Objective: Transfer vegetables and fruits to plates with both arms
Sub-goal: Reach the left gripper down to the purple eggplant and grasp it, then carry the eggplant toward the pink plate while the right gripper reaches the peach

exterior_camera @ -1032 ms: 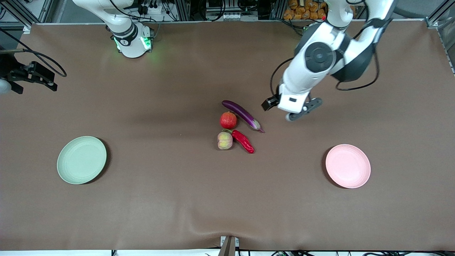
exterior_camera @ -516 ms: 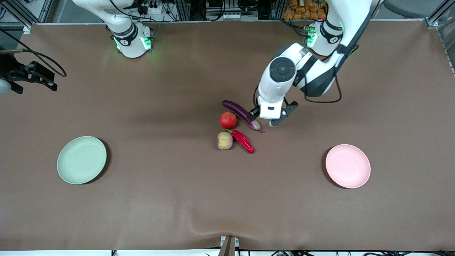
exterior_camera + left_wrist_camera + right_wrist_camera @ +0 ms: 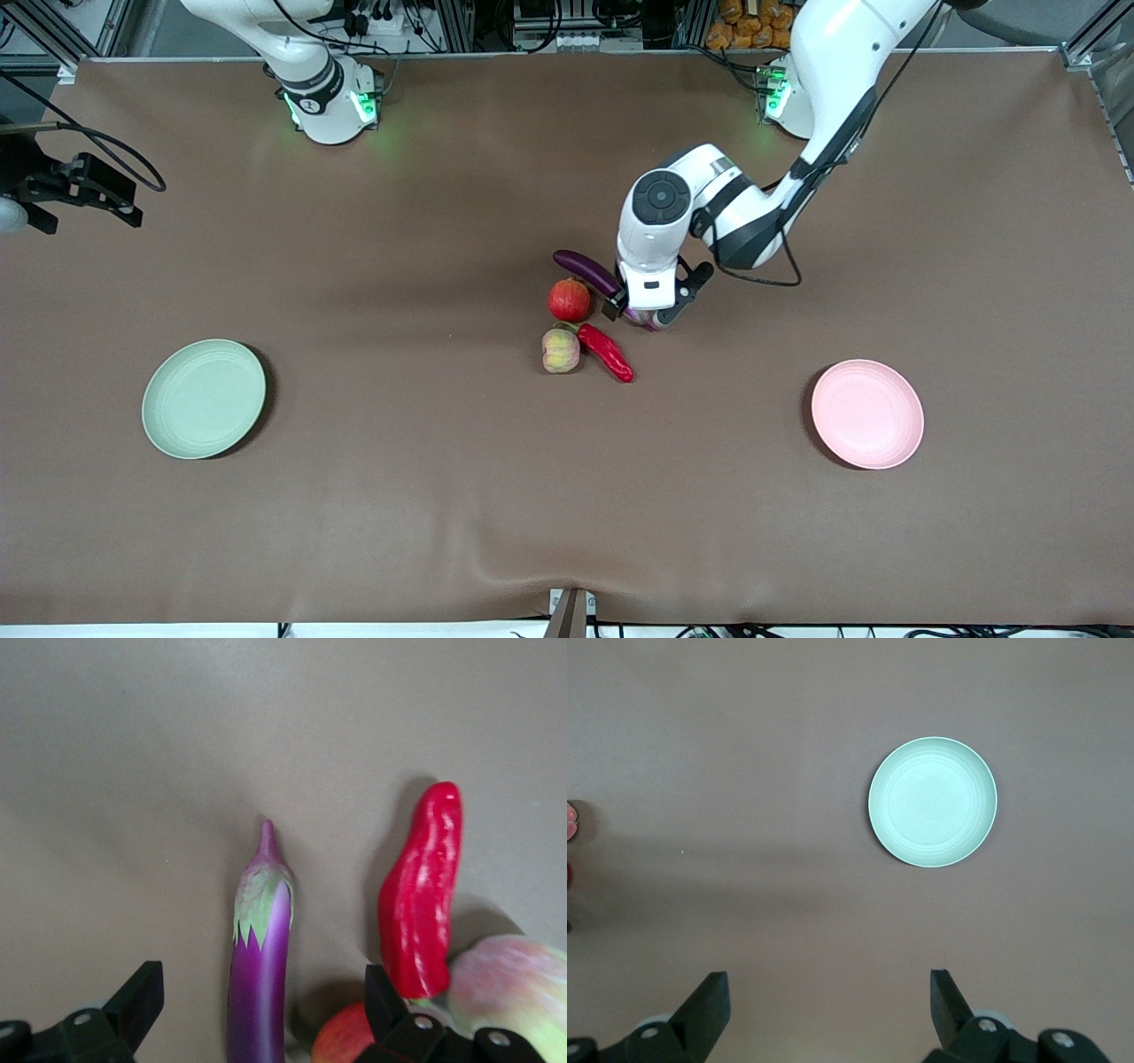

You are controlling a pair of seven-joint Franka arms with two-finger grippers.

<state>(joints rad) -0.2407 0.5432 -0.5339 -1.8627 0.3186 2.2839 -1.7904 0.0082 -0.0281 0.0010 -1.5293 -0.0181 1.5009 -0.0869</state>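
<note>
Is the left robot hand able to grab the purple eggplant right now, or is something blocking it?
Probably yes. The left gripper hangs open over the eggplant, a finger on each side, nothing between. The red apple sits close beside it, though.

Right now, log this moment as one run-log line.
left gripper: open, straddling eggplant stem end | right gripper: open, waiting high over table | green plate, pink plate: empty
</note>
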